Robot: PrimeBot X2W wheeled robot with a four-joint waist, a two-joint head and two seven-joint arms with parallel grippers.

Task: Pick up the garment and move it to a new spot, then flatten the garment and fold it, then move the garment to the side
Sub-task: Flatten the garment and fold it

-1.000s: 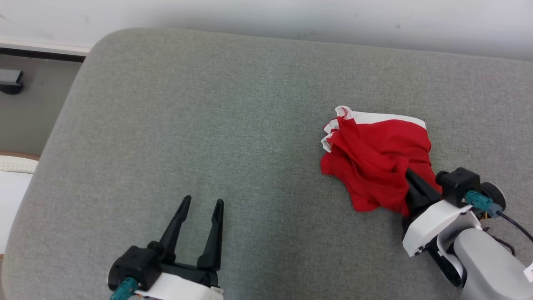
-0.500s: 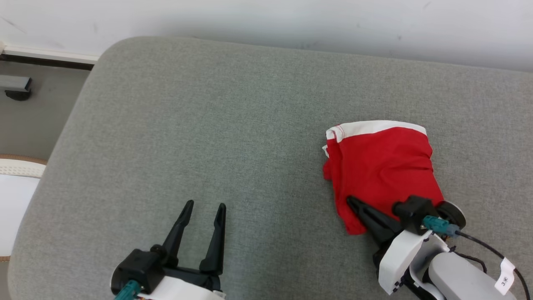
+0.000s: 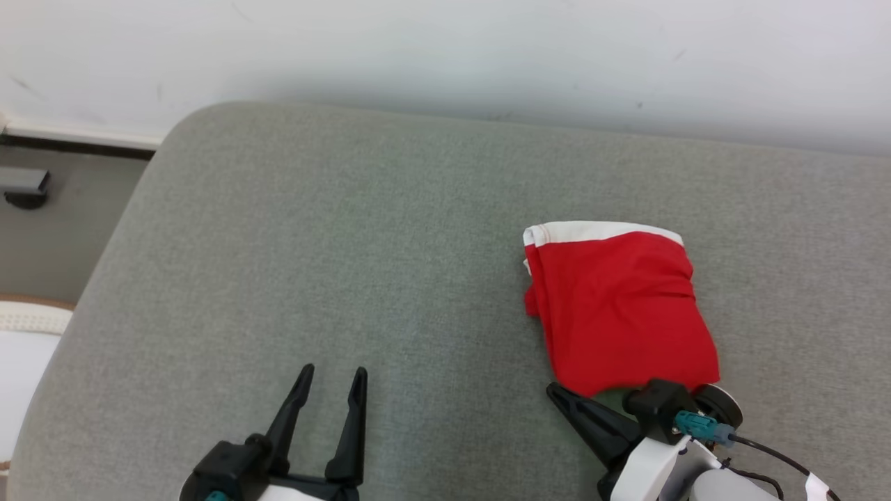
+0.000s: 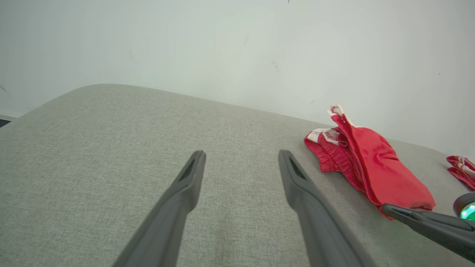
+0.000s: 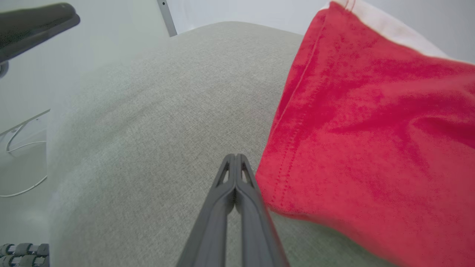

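- The left gripper (image 3: 333, 374) hangs over the cushion's (image 3: 334, 229) near edge, left of centre. Its fingers are spread wide with nothing between them, as they were a second ago.
- The right gripper (image 3: 557, 394) is at the near edge on the right, fingers clenched tight together and empty. A second ago it was buried in bunched red fabric. Since then it has drawn back toward the near edge and out of the cloth.
- In the right wrist view its tips sit just beside the garment's stitched near hem. I cannot tell if they brush it.
- The garment (image 3: 618, 313) lies on the right half of the cushion, about midway between the near and far edges, its near corner next to the right gripper. The crumpled heap of a second ago is now one flat red panel, white band toward the far edge.
- The head camera has also tipped up over that second, so part of the garment's apparent shift is the view, not the cloth.
- My reading: the fold has just been laid and let go. What remains is moving the garment to the side, which calls for a fresh grip. The shut right fingers would have to open first.
- The left wrist view shows the far-left layers still standing up a little, so the stack may slip when it is lifted.
- Farther right in that view lies another red piece (image 4: 460, 167).
- Beyond the far edge stands a pale wall (image 3: 445, 49).
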